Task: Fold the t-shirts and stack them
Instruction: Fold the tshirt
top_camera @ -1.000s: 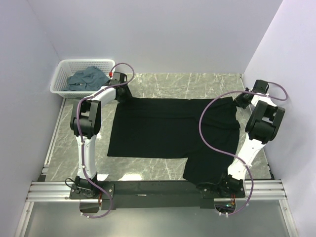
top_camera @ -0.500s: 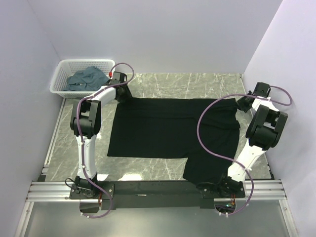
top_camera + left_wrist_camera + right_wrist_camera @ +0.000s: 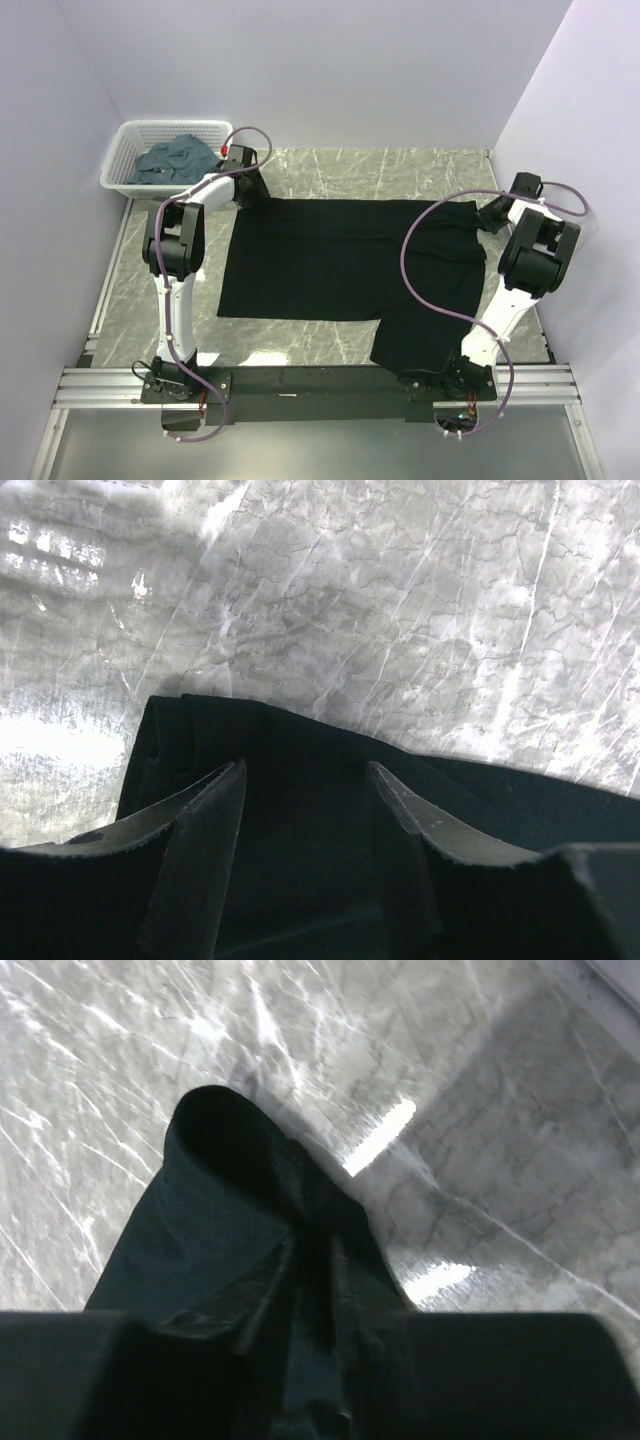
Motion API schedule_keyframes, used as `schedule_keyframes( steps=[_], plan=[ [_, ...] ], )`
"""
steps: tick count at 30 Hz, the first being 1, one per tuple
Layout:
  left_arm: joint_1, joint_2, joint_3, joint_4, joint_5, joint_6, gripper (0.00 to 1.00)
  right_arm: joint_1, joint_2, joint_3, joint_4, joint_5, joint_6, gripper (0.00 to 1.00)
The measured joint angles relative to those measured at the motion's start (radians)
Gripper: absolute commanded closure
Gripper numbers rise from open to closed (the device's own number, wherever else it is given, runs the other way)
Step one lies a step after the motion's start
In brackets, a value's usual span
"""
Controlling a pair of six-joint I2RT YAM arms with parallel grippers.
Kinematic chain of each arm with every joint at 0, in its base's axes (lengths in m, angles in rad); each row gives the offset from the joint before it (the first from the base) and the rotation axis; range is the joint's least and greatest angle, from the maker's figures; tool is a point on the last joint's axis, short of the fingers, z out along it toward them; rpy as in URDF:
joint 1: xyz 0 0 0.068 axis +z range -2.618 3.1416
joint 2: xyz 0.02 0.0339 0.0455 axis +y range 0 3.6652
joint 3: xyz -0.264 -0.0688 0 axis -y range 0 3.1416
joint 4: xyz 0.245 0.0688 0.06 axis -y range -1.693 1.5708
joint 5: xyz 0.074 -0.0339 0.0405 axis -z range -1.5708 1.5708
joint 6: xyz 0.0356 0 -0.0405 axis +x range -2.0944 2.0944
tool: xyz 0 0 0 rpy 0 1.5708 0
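White lattice basket (image 3: 124, 136), far-left corner against the walls, holding slate t-shirts (image 3: 175, 160). Left gripper (image 3: 305, 770): jaws spread over the far-left corner of the black t-shirt (image 3: 330, 265), cloth flat beneath. Shirt lies spread mid-table, near-right part reaching the near edge. Marble table (image 3: 340, 168) bare beyond the far hem and left of the shirt, narrow strip on the right. Right gripper (image 3: 311, 1245): jaws narrowly parted at a raised fold on the far-right corner. Versus one second earlier: right wrist slightly shifted; shirt and left arm unchanged.
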Motion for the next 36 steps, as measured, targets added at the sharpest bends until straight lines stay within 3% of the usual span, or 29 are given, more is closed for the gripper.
schedule_keyframes(
  steps=[5, 10, 19, 33, 36],
  plan=[
    [0.0, 0.0, 0.0, 0.002, 0.008, 0.01, 0.39, 0.0, 0.0, 0.003, 0.013, -0.012, -0.019, 0.56],
    [0.0, 0.0, 0.0, 0.003, 0.009, 0.014, 0.39, 0.0, 0.0, 0.021, 0.043, -0.044, -0.031, 0.51],
    [0.0, 0.0, 0.0, 0.004, 0.01, 0.015, 0.39, -0.003, 0.043, 0.151, 0.077, -0.096, -0.032, 0.51],
    [0.0, 0.0, 0.0, 0.004, 0.009, 0.019, 0.4, -0.003, 0.122, 0.185, 0.094, -0.129, -0.019, 0.69],
    [0.0, 0.0, 0.0, 0.004, 0.009, 0.02, 0.4, -0.003, 0.127, 0.189, 0.103, -0.134, -0.01, 0.82]
  ],
)
